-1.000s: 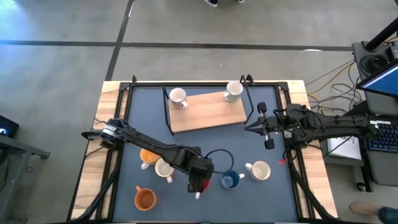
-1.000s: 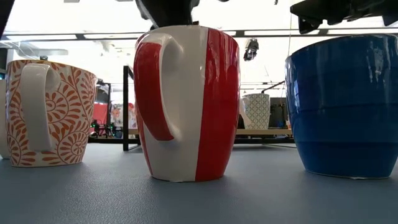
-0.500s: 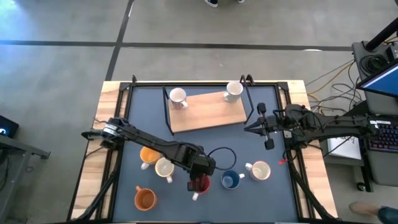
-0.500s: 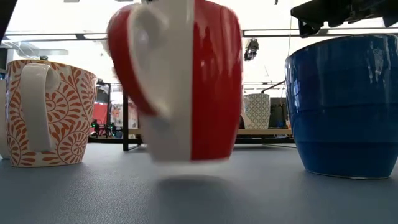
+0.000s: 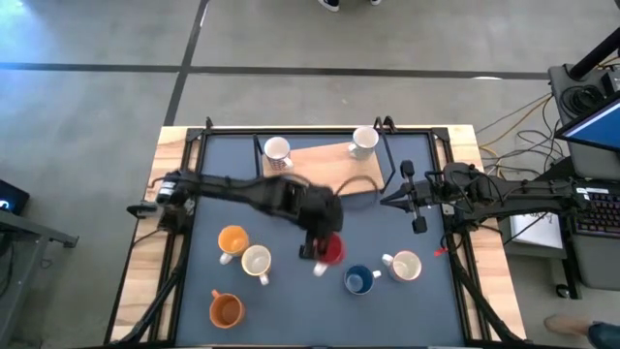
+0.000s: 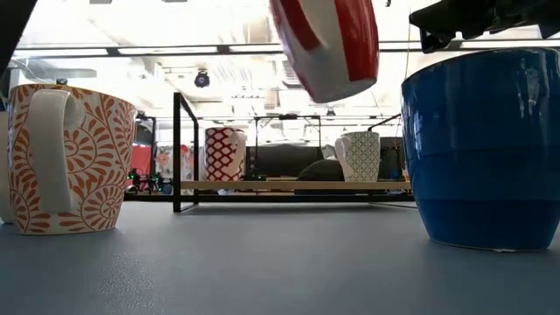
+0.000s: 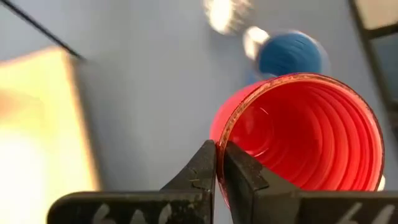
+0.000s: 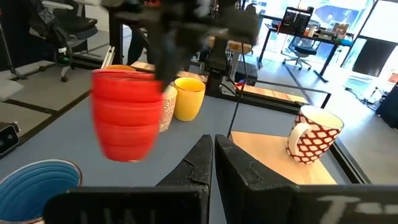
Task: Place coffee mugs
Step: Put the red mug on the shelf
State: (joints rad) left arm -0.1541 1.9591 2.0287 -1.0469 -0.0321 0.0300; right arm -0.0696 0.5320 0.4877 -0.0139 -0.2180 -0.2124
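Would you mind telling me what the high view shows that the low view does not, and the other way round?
Only the high view shows the left tool gripping the rim of the red ceramic mug, the plain orange mug and the wooden shelf board's top. Only the low view shows the red mug's white stripes and its base clear of the dark table mat, tilted. Both show the red mug, the blue glazed mug and the two patterned mugs on the shelf.
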